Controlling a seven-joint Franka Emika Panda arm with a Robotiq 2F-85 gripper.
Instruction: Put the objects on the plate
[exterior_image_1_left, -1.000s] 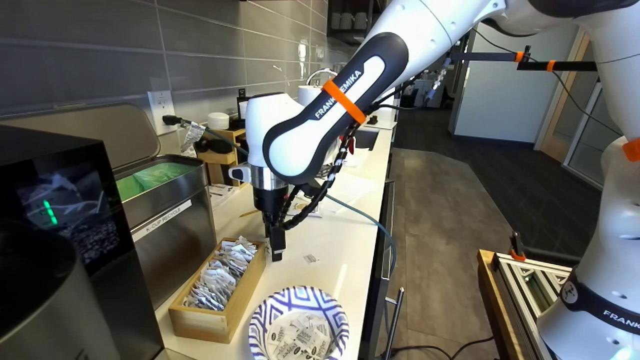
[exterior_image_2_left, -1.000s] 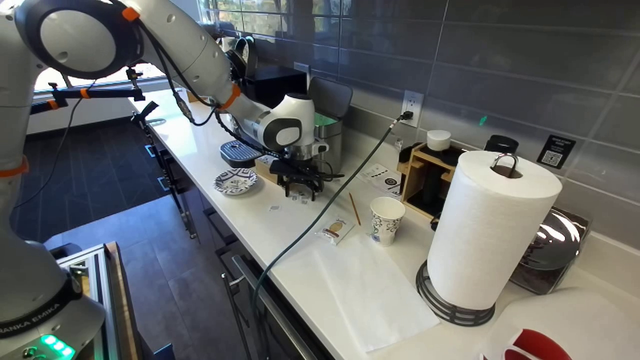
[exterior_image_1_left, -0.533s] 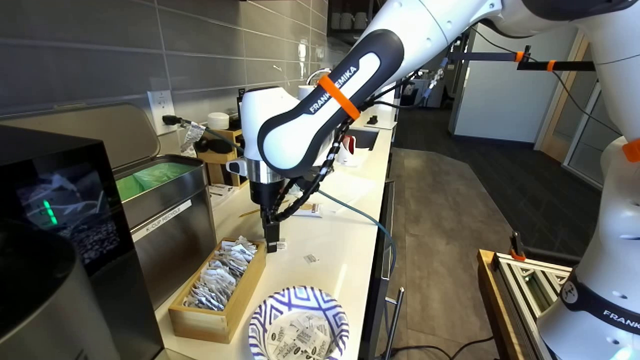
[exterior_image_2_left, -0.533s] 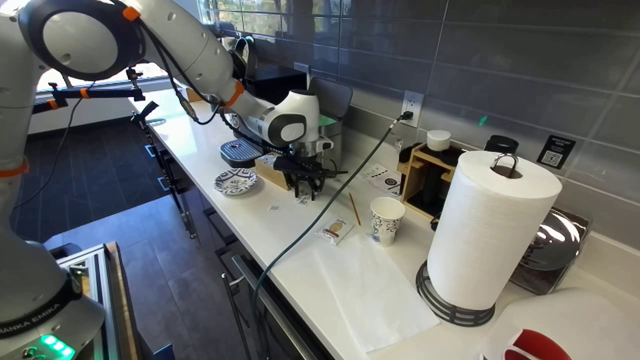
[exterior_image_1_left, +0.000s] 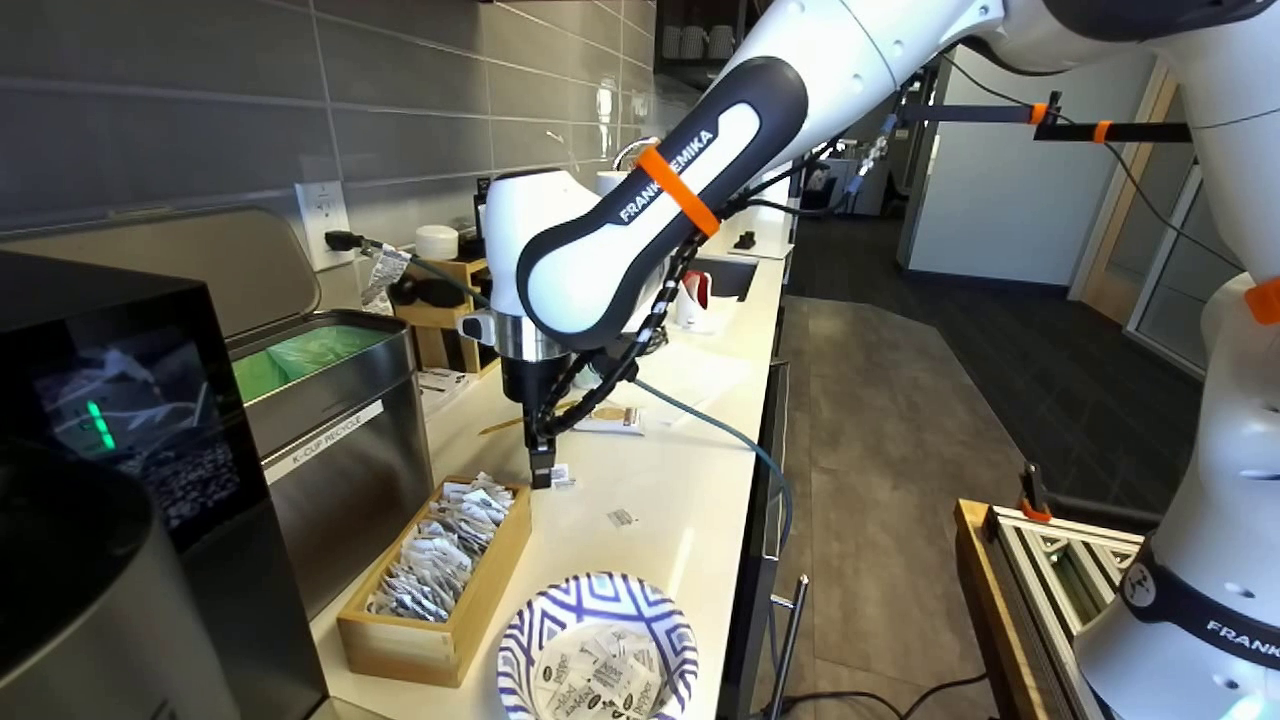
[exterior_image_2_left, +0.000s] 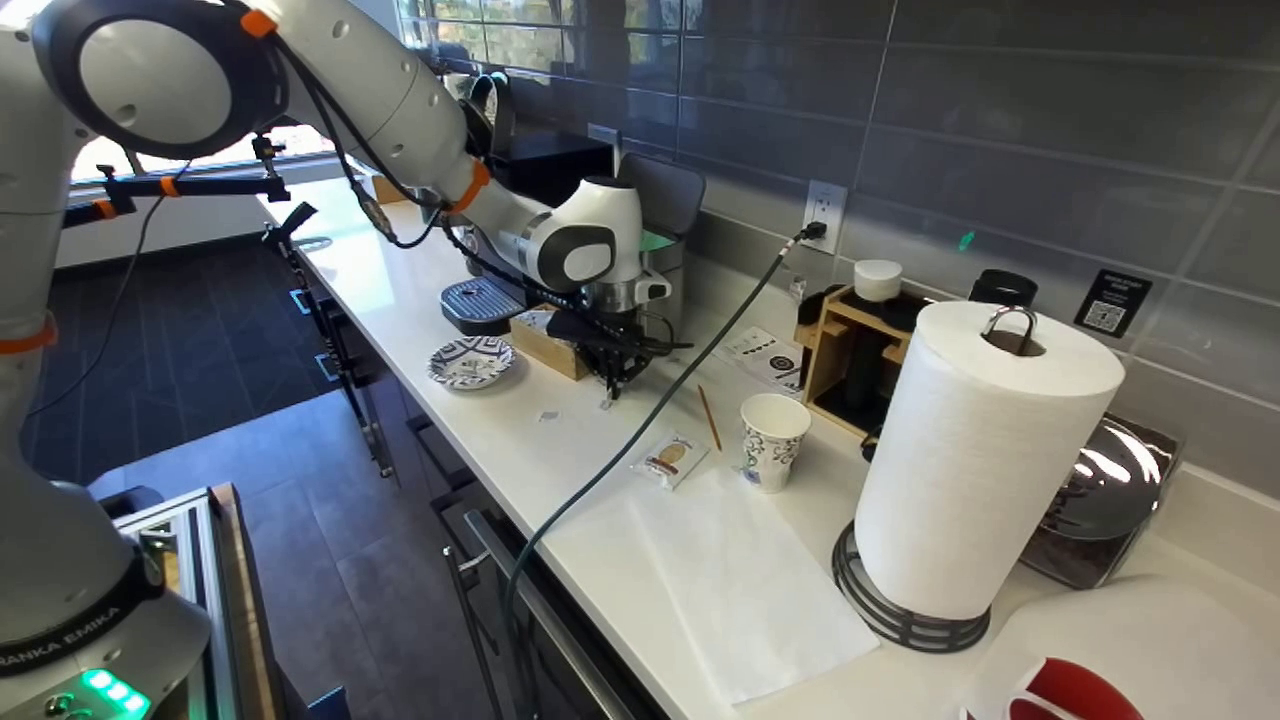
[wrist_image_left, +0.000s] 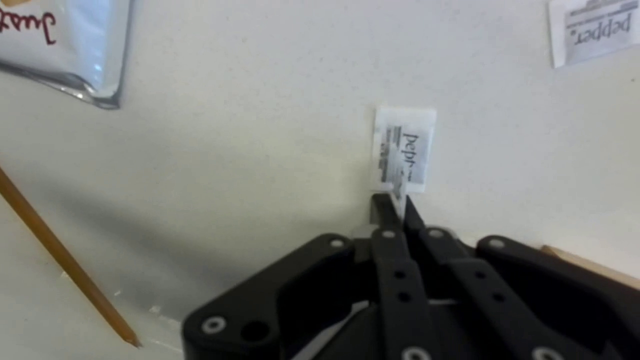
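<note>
Pale countertop (exterior_image_1_left: 660, 470), grey tiles (exterior_image_1_left: 400, 130) behind. Wrist view alone makes "pepper" legible on two loose packets: one packet (wrist_image_left: 406, 145) right of centre, another packet (wrist_image_left: 597, 34) upper right. Third packet (wrist_image_left: 400, 192), edge-on, pinched between the closed fingers of the gripper (wrist_image_left: 398, 206). One plate (exterior_image_1_left: 600, 598), both exterior views; lower centre in an exterior view, packets inside.

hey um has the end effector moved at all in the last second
Yes. In an exterior view, the end effector has moved up and slightly left in the picture, away from the blue-patterned plate.
</note>
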